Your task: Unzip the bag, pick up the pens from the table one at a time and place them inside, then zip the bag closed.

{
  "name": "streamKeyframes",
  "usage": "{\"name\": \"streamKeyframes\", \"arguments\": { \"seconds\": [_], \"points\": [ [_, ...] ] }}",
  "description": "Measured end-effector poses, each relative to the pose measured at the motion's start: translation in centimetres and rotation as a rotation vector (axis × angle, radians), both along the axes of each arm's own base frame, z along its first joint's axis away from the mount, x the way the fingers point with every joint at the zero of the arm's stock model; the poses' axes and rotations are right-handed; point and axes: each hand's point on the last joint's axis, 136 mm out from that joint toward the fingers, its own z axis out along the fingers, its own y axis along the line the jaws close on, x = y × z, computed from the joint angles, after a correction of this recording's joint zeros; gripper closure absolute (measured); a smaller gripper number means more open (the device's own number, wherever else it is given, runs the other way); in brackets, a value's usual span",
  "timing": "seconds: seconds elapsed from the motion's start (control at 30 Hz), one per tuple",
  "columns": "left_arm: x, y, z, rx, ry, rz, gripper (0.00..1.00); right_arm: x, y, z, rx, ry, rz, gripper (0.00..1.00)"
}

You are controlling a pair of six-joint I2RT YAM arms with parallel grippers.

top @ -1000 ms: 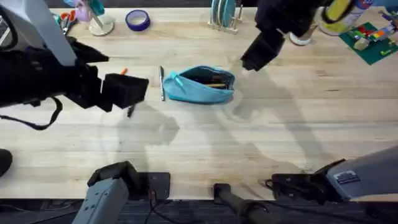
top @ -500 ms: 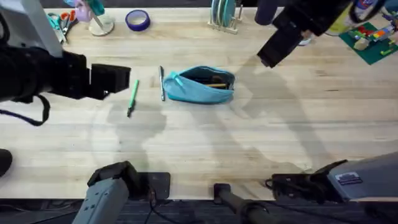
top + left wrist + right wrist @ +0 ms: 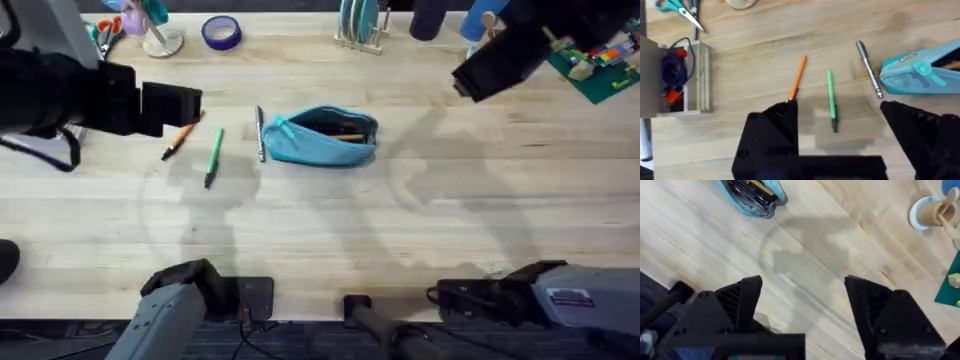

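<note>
Both arms withdrew; pens [image 3: 212,155] lie on table [image 3: 420,220].

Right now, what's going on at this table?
Two arms are partway through packing pens into the light blue bag, which lies unzipped mid-table with items already inside. Three pens lie on the table left of it: the orange pen, the green pen and the grey pen, which lies right beside the bag's end. The left gripper hangs open above the orange and green pens, holding nothing. The right gripper is open and empty, raised off to the bag's right.
</note>
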Motion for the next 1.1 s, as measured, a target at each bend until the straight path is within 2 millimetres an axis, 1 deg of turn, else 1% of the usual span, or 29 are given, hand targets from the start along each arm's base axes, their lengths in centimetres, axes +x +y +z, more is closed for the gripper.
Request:
{"name": "streamKeyframes", "arguments": {
  "seconds": [0.17,0.3,0.37,0.47,0.57,0.67,0.77,0.83,0.97,1.1],
  "points": [
    [1.1,0.4,-2.1,-0.024,0.081,0.002,0.007,-1.1,-0.4,1.4,0.028,-0.048,-0.02,0.003],
    [2.3,1.3,-3.6,-0.014,0.134,0.021,0.008,-2.0,-0.7,2.5,0.053,-0.094,-0.035,0.003],
    [2.8,1.9,-4.1,0.004,0.145,0.036,0.007,-2.7,-1.0,2.6,0.063,-0.11,-0.041,0.003],
    [3.4,2.6,-4.4,0.025,0.147,0.051,0.007,-4.1,-1.5,1.5,0.061,-0.104,-0.045,0.003],
    [4.0,3.1,-5.0,0.053,0.167,0.039,0.007,-5.4,-2.0,-0.4,0.055,-0.085,-0.047,0.003],
    [4.4,3.3,-6.3,0.084,0.212,-0.012,0.007,-6.4,-2.4,-2.5,0.047,-0.062,-0.052,0.003],
    [5.0,3.6,-8.1,0.106,0.271,-0.067,0.007,-7.4,-2.8,-3.9,0.042,-0.033,-0.066,0.004],
    [5.5,4.0,-9.4,0.122,0.307,-0.089,0.007,-7.7,-2.9,-4.3,0.042,-0.02,-0.078,0.004],
    [6.2,4.8,-11.6,0.125,0.363,-0.11,0.008,-7.7,-2.9,-4.4,0.047,-0.018,-0.091,0.004],
    [5.9,6.2,-13.8,0.111,0.431,-0.113,0.008,-7.7,-2.9,-4.4,0.049,-0.017,-0.097,0.004]
  ]
}}
